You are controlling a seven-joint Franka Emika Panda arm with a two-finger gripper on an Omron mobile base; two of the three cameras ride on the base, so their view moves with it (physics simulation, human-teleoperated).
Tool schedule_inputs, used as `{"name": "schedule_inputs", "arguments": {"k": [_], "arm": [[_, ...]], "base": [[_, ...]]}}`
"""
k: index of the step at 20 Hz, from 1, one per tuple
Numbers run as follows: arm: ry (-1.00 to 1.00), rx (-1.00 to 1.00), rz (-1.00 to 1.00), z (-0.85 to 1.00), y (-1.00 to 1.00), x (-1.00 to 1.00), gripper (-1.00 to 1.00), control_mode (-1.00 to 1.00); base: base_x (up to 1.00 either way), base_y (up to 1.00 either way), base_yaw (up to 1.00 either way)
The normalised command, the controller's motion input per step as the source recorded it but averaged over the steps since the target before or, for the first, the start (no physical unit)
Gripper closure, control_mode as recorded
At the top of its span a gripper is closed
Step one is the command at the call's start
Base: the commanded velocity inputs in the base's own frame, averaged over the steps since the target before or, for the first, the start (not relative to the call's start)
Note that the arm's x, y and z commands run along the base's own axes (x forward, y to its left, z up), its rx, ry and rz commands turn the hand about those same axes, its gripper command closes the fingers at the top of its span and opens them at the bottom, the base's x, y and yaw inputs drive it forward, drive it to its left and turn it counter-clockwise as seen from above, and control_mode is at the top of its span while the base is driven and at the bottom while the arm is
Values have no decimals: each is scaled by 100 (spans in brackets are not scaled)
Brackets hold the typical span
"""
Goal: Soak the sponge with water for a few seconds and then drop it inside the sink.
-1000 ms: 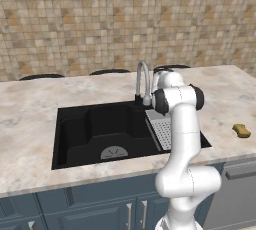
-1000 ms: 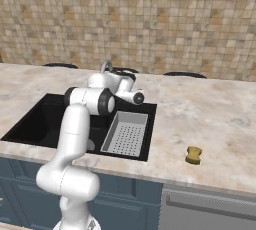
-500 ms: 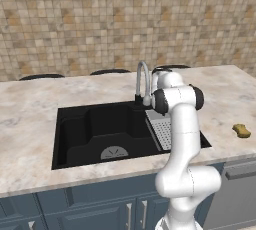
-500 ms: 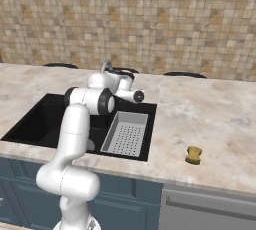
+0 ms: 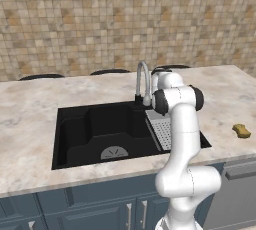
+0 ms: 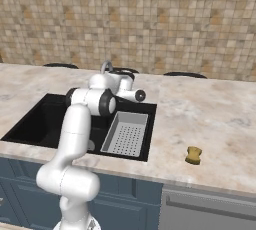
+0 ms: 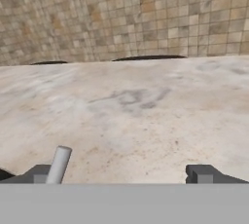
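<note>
I see the sponge [image 6: 193,155] lying flat on the counter [image 6: 210,119], well right of the sink [image 5: 90,129], its long axis running roughly front-to-back. My gripper [image 7: 124,174] stands wide and empty.

No readable text, label, brand, number or sign is showing anywhere in these rendered kitchen views.
</note>
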Motion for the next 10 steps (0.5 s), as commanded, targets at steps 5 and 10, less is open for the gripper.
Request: {"name": "schedule_inputs", "arguments": {"k": [5,10], "arm": [[1,0,-4,-50,-44,12,-100,-100],[0,0,-5,-49,-43,11,-100,-100]], "base": [[0,0,0],[0,0,0]]}}
